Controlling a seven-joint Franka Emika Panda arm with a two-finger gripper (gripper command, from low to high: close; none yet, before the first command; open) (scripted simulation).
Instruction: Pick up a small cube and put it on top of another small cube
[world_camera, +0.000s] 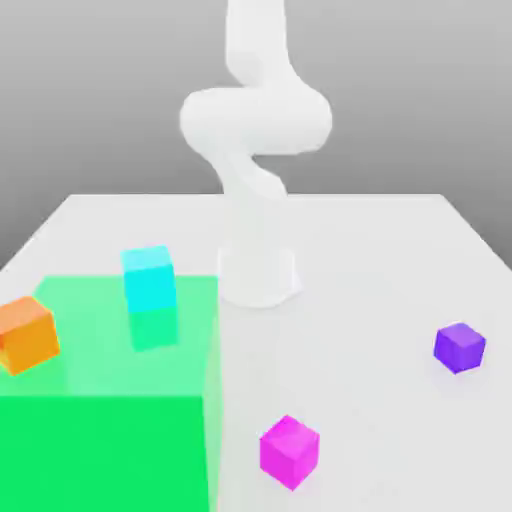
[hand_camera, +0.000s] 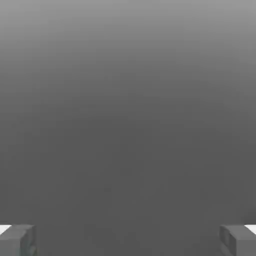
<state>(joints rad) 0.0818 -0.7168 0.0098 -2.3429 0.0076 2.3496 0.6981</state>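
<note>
The jaws (hand_camera: 128, 240) stood spread wide and empty, well apart from the small purple cube (world_camera: 459, 347) resting on the tabletop (world_camera: 380, 260), likely light, rigid, best pinched across opposite flat faces.

flat white matte tabletop (world_camera: 380, 250) (pale, evenly lit, soft shadows), plain grey gradient backdrop (world_camera: 90, 90) behind it, lighter toward the top, no visible walls or windows
</note>
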